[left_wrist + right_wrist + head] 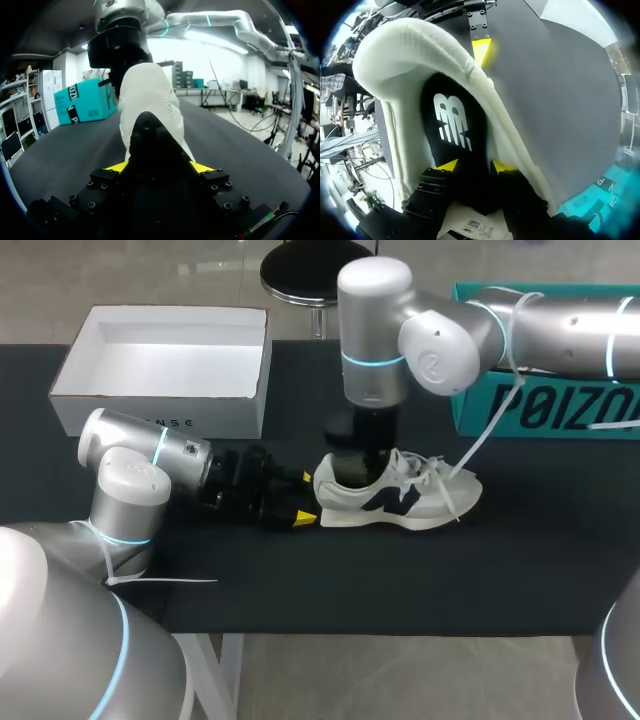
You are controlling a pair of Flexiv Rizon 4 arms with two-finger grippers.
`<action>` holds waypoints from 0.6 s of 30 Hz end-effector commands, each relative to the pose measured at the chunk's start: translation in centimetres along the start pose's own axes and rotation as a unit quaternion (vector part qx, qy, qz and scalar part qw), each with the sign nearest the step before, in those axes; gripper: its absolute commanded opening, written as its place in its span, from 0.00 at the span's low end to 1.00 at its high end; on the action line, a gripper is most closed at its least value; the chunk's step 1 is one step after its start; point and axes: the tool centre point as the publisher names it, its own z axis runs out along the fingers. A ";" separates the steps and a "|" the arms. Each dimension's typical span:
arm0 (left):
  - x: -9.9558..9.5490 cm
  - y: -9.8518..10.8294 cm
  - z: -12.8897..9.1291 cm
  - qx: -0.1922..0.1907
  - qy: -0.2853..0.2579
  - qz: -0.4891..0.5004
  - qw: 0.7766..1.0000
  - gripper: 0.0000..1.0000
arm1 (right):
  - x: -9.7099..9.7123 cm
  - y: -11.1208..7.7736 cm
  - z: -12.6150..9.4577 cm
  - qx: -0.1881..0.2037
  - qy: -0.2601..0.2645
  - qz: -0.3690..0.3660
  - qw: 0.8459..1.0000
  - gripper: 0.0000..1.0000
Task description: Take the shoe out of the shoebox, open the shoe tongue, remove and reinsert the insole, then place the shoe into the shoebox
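Note:
A white shoe (pixel 400 496) with a dark side logo lies on its sole at the middle of the black table (pixel 520 570), toe to the right. My left gripper (pixel 303 508) is shut on its heel (pixel 150 90), one yellow tip on each side. From above, my right gripper (pixel 362 468) reaches down into the shoe's mouth. Inside, the black insole (pixel 451 120) with a white logo lies along the bottom. My right gripper (pixel 475 167) stands open over it, a strip of insole showing between the yellow fingertips (pixel 447 165).
An open white shoebox (pixel 160 390) stands at the back left of the table. A teal box (pixel 540 405) sits at the back right, behind my right arm. Loose laces (pixel 440 475) trail over the shoe's toe end.

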 end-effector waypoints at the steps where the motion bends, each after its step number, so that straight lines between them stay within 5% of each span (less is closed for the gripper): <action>1: -0.1 0.1 0.2 -0.001 0.001 0.000 1.000 0.00 | -0.5 1.2 3.2 0.009 0.012 -0.003 1.000 0.44; 3: -0.1 0.1 0.2 -0.001 0.001 0.000 1.000 0.00 | -0.3 1.4 3.7 0.012 0.016 -0.005 1.000 0.37; 5: -0.1 0.1 0.2 -0.001 0.001 0.000 1.000 0.00 | -0.1 1.4 3.9 0.016 0.016 -0.005 1.000 0.00; 18: -0.1 0.1 0.2 -0.001 0.001 0.000 1.000 0.00 | 0.3 1.0 1.6 0.019 -0.011 0.011 1.000 0.00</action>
